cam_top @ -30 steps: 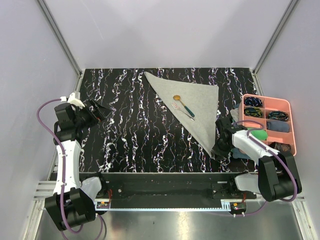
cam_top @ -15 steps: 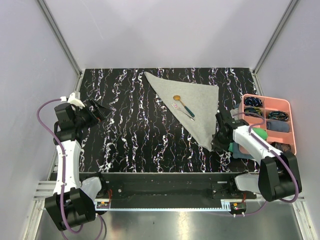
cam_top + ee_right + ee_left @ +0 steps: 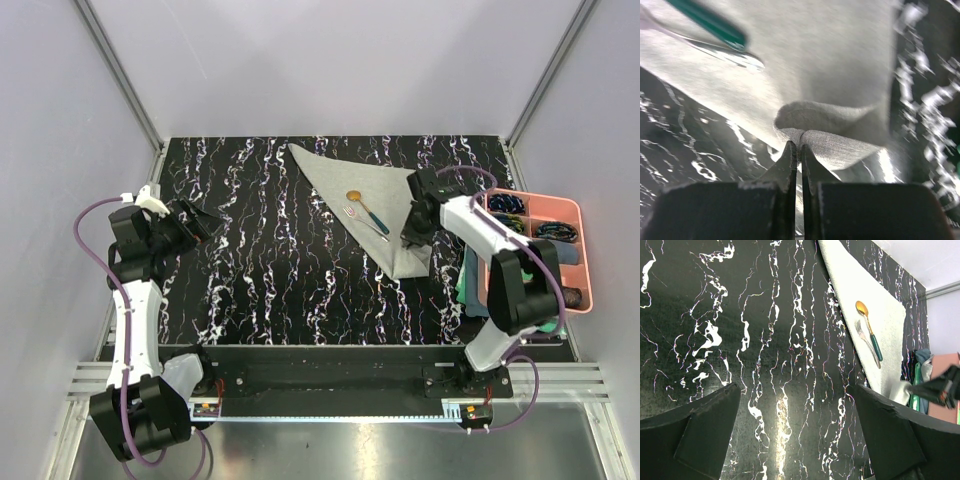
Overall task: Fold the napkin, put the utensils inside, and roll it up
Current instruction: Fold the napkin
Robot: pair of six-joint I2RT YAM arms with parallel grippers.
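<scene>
The light grey-green napkin (image 3: 335, 178) lies as a triangle at the table's back middle. On it rest the gold spoon (image 3: 354, 197) and the fork (image 3: 351, 211), their handles pointing near-right. My right gripper (image 3: 408, 240) is shut on the napkin's near corner, which is lifted and curled over just right of the handles. In the right wrist view the fingertips (image 3: 800, 147) pinch a cloth fold (image 3: 830, 142), with the spoon handle (image 3: 710, 22) and the fork handle (image 3: 725, 52) above. My left gripper (image 3: 195, 222) hovers open at the left over bare table, its jaws wide apart (image 3: 795, 430).
A pink compartment tray (image 3: 583, 240) with small dark items stands at the right edge. Folded dark green and teal cloths (image 3: 469, 285) lie beside it. The left wrist view also shows the napkin (image 3: 860, 285), spoon (image 3: 862, 307) and fork (image 3: 865, 337).
My right gripper closed on the napkin's near corner and carried it away from the front edge toward the utensils, folding that tip over. The left arm has not moved.
</scene>
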